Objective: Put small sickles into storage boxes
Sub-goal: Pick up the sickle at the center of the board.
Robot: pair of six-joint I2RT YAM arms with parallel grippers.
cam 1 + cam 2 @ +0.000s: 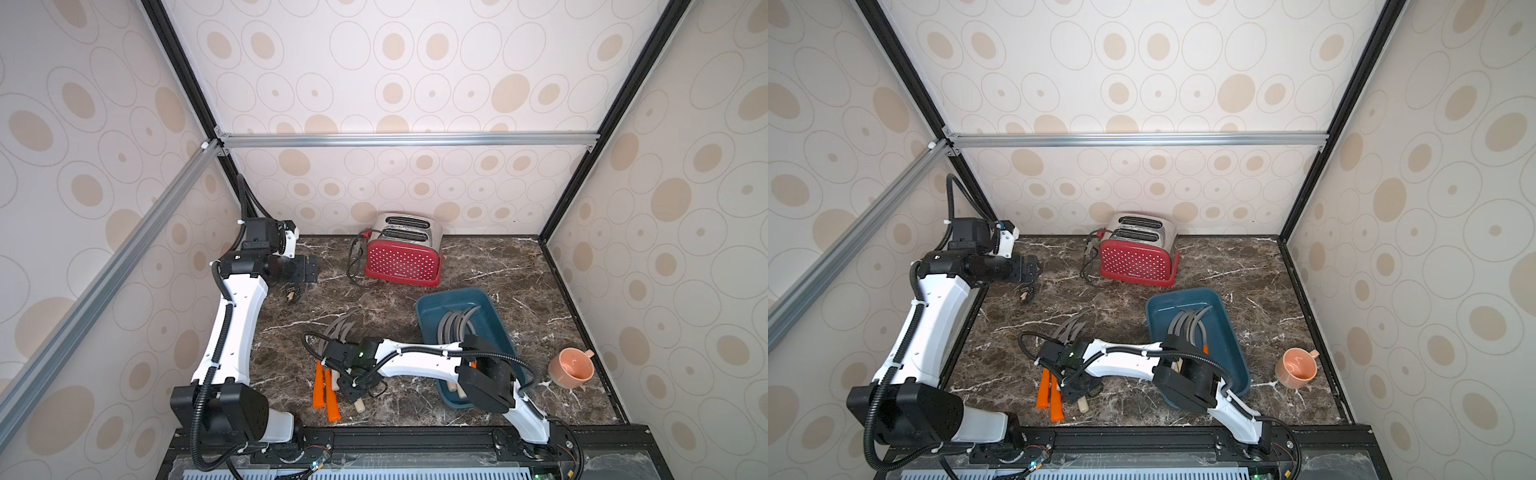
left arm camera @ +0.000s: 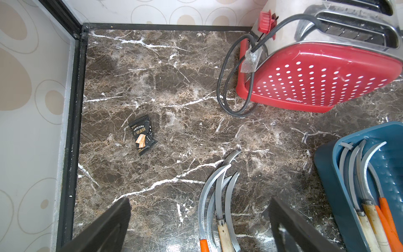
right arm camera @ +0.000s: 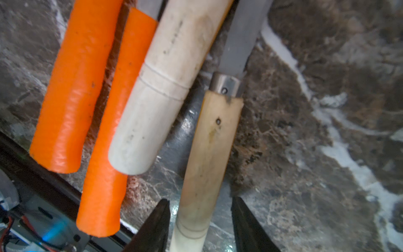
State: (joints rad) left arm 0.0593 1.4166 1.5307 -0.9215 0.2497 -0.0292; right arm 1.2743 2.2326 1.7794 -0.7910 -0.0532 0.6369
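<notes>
Right gripper (image 3: 200, 198) fingers (image 3: 157, 224) narrowly straddle a wooden-handled sickle (image 3: 209, 152) on the counter (image 3: 305, 174); left gripper (image 2: 200, 198) fingers (image 2: 104, 227) gape wide, empty.

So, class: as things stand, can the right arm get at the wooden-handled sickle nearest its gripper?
Probably yes. The right gripper has its open jaws either side of the wooden-handled sickle, nothing lying across its handle; the orange handles sit off to one side.

L gripper (image 2: 199, 201) raised rear-left, jaws wide; R gripper (image 3: 200, 199) low, jaws part-open, grip unclear.
</notes>
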